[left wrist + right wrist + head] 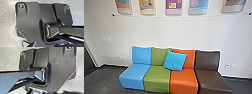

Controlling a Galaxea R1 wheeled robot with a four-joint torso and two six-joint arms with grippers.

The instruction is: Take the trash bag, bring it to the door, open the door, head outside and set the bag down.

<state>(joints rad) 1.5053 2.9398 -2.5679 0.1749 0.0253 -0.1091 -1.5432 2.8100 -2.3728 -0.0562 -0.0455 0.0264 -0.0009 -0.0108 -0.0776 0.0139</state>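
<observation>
Tilted blue cushion (174,61) across 2 seats (157,78)

We face four joined seats (157,77) | blue cushion (174,60) leaning across green and orange backrests | posters (173,6) above

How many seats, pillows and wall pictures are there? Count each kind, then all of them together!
Padded armless seats, light blue, green, orange and dark brown: 4
Bright blue square pillow: 1
Colourful rectangular wall pictures, cut off at the top: 5
Total: 10
</observation>
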